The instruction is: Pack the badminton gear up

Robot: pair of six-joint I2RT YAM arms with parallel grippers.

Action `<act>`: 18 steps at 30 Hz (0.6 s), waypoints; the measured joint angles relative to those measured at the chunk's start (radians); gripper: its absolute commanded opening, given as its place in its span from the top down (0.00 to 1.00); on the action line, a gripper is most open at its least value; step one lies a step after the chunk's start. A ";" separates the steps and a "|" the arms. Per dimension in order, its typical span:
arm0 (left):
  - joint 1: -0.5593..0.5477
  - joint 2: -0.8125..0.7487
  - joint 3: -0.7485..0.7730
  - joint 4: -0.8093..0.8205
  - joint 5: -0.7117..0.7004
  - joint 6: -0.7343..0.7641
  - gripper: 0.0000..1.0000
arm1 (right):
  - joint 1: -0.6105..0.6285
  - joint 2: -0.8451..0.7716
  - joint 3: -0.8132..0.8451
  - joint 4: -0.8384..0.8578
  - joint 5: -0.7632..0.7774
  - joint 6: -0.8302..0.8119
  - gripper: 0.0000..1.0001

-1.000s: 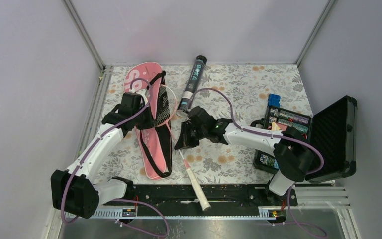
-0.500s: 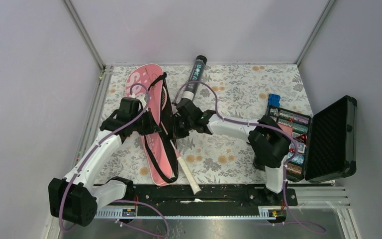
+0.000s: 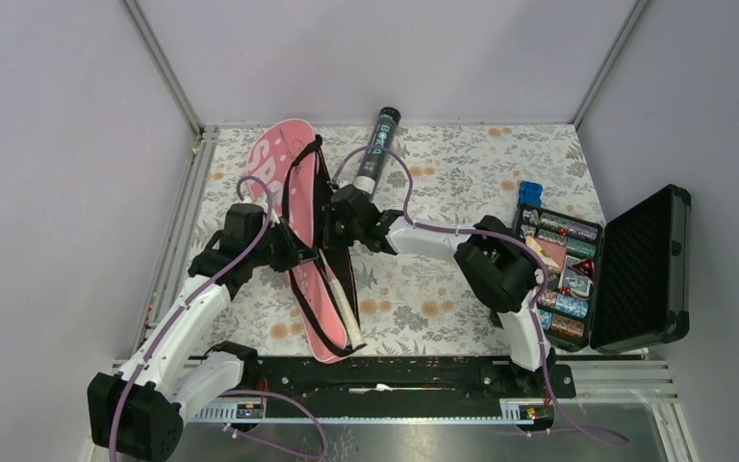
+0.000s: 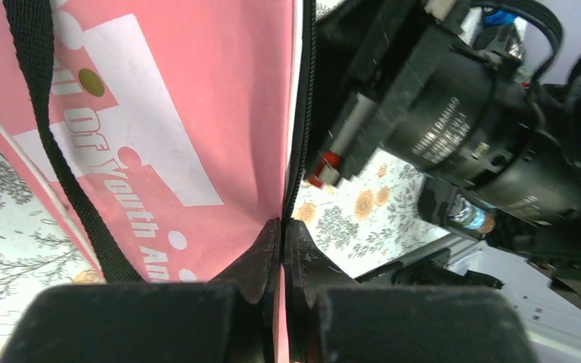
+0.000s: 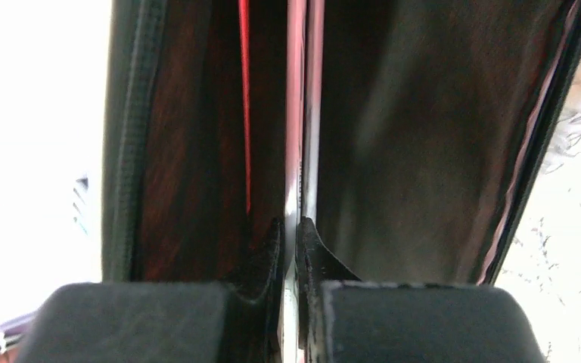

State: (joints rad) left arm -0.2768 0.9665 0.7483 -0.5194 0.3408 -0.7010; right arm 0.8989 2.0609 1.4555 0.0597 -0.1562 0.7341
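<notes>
Left jaws pinch the bag (image 3: 284, 166) edge, keeping it open; right jaws, just beside, clamp the racket (image 3: 344, 310) shaft. In the last second the racket has slid inside, handle trailing behind the jaws: nearly packed.

Jaws pressed together, pink bag (image 4: 242, 91) edge between

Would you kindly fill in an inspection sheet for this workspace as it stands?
Surface: floral tablecloth, flat.
Job's things: pink bag lying diagonally; racket partly inside it, cream handle sticking out; black tube beyond.
Clutter: open black case of rolls, blue toy beside it.
Grippers: left gripper shut on the bag's edge; right gripper shut on the racket.
Cables: purple cables looped over both arms.
Surroundings: plain grey walls.
</notes>
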 measured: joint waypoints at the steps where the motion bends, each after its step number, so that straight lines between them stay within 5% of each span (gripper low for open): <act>1: 0.000 -0.015 -0.017 0.011 0.004 -0.025 1.00 | 0.000 0.012 0.004 0.014 0.018 0.000 1.00; 15: 0.010 -0.108 -0.092 0.088 -0.034 -0.161 1.00 | -0.001 0.116 0.085 0.111 0.178 0.002 1.00; 18: 0.011 -0.129 -0.122 0.109 -0.066 -0.189 0.96 | 0.003 0.132 0.091 0.123 0.189 0.022 0.80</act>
State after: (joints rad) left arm -0.2653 0.8371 0.6266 -0.4099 0.2749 -0.8902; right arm 0.9020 2.1929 1.5463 0.1829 0.0326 0.7559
